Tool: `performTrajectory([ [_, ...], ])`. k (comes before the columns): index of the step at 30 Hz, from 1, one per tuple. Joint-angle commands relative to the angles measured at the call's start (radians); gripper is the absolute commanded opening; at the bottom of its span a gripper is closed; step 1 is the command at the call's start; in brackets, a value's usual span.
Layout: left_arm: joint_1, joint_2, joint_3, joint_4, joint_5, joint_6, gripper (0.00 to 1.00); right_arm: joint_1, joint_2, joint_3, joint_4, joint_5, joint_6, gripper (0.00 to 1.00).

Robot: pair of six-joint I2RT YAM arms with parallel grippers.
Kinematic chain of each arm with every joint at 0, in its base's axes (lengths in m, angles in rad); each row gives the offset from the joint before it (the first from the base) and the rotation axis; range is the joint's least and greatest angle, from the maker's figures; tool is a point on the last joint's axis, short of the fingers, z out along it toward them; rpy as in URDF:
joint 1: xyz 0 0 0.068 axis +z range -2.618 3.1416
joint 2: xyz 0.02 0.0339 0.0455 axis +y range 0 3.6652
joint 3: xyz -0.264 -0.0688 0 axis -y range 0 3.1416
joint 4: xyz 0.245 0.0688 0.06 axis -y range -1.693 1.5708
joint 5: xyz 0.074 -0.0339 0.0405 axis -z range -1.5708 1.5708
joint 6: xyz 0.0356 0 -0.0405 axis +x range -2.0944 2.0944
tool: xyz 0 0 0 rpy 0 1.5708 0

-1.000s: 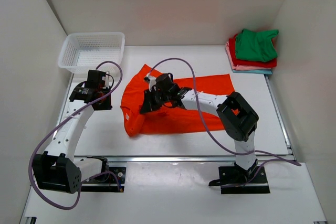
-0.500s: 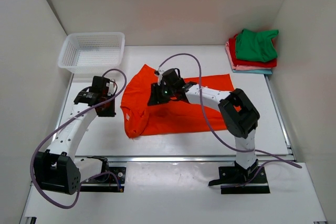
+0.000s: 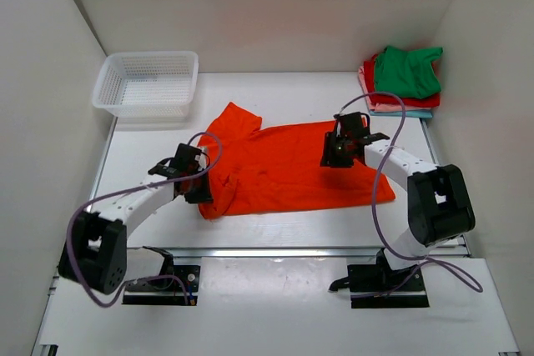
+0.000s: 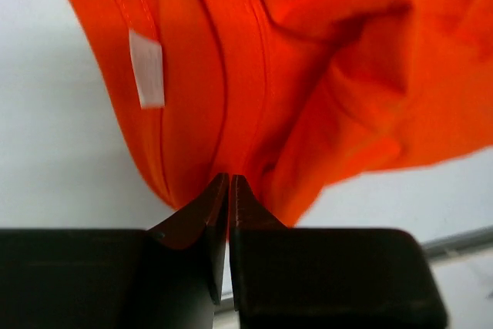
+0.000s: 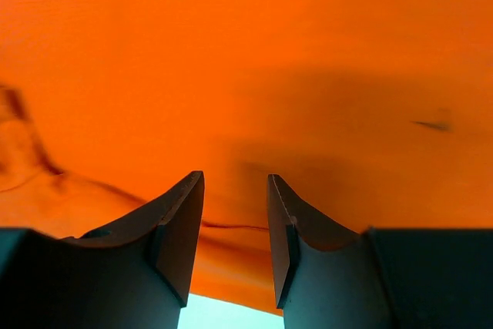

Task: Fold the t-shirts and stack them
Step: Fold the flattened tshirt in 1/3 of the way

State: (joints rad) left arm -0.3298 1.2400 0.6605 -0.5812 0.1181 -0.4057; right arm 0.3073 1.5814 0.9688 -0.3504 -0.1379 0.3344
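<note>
The bright orange t-shirt (image 3: 284, 168) lies spread across the middle of the table, with a sleeve pointing to the back left. My left gripper (image 3: 200, 192) is at the shirt's front-left edge. In the left wrist view it (image 4: 229, 177) is shut, and the bunched orange cloth (image 4: 308, 75) with a white tag (image 4: 146, 78) runs into its tips. My right gripper (image 3: 335, 154) hovers over the shirt's right part. In the right wrist view it (image 5: 235, 179) is open, with flat orange cloth (image 5: 269, 59) under it. Folded green, red, pink and light blue shirts (image 3: 402, 79) are stacked at the back right.
A white mesh basket (image 3: 148, 81) stands at the back left corner. White walls close in the table on the left, back and right. A metal rail (image 3: 292, 252) runs along the table's near edge, in front of the arm bases.
My right gripper has moved right from the shirt's left part, and the shirt now lies spread wider to the right. My left gripper has moved in to the shirt's front-left edge.
</note>
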Motion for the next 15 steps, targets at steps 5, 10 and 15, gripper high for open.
performTrajectory([
  [5, -0.032, 0.235, 0.114, 0.023, -0.138, 0.019, 0.16, -0.03, 0.074, 0.021, -0.134, 0.052, -0.087, 0.36],
  [10, -0.011, 0.312, 0.156, -0.106, -0.237, 0.097, 0.17, 0.004, 0.066, -0.031, -0.199, 0.064, -0.028, 0.37],
  [15, 0.021, 0.305, 0.159, -0.167, -0.337, 0.143, 0.19, 0.065, -0.012, -0.128, -0.225, 0.043, 0.061, 0.36],
])
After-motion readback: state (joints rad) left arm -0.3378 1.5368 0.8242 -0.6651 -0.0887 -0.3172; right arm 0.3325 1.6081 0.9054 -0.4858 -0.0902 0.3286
